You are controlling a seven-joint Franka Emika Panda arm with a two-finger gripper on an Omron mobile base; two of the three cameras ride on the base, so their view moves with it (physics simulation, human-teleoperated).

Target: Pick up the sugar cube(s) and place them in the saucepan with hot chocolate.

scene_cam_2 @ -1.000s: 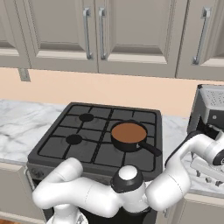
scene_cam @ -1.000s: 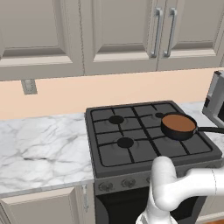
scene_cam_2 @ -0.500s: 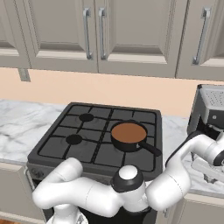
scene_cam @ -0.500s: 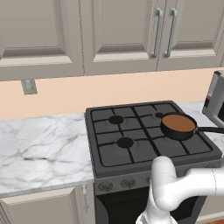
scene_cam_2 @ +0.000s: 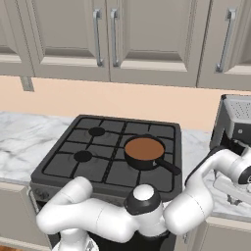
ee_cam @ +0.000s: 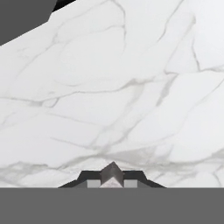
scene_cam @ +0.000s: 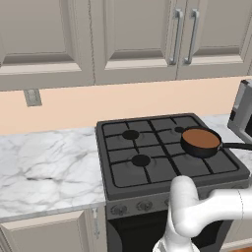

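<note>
The saucepan with hot chocolate (scene_cam: 201,141) (scene_cam_2: 144,151) is a small black pan of brown liquid. It stands on the stove's front right burner, with its long handle pointing right. My arm bends to the right past the stove, and the hand hangs low over the marble counter there. In the hand view my gripper (ee_cam: 111,176) is very close to the white marble (ee_cam: 113,87). Its dark fingertips stand a little apart, closed on a piece. A small pale piece, apparently the sugar cube (ee_cam: 112,183), shows between them.
The black gas stove (scene_cam: 147,162) (scene_cam_2: 98,157) sits between marble counters (scene_cam: 44,162). A grey appliance (scene_cam_2: 236,122) (scene_cam: 244,116) stands at the back of the right counter, close to my wrist. Closed wall cabinets hang above.
</note>
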